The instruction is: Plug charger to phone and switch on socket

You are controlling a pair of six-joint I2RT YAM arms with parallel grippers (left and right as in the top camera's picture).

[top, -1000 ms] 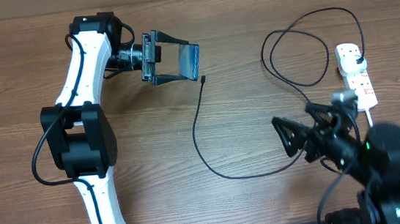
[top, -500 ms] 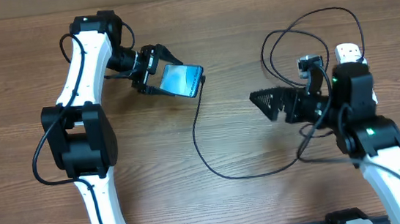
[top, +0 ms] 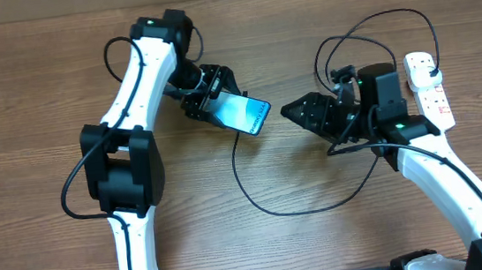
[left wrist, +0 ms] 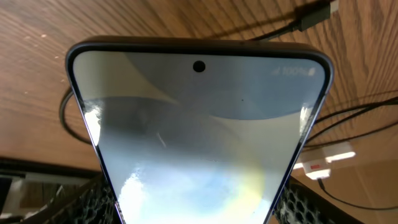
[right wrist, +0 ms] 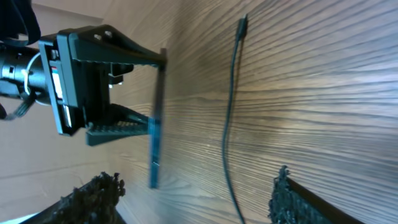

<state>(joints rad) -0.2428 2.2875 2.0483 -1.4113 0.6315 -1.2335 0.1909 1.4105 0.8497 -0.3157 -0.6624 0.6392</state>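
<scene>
The left gripper (top: 220,103) is clamped on the one phone (top: 245,114), a finger on each long edge. The left wrist view shows both textured fingertips (left wrist: 93,202) pressed against the sides of the phone, whose lit screen faces up. The phone hangs tilted over the middle of the table (top: 31,75), somewhat nearer the far edge than the near one. Whether its lower end touches the wood cannot be told.

The right gripper (top: 306,122) stands wide open and holds nothing. It points at the phone from the right, close to it but apart. Both of its fingers (right wrist: 93,199) frame the bottom of its wrist view.

There is one charger (top: 257,206). Its small connector tip (right wrist: 242,25) lies free on the wood just beside the phone and is not in it. From there the black cable sweeps toward the near edge, curves right under the right arm, then climbs into two loose loops toward the far right corner. It ends in a single white plug (top: 430,67) seated in the socket (top: 432,97).

The one socket, a white strip with red switch marks, lies near the right edge, in the far right part of the table.
</scene>
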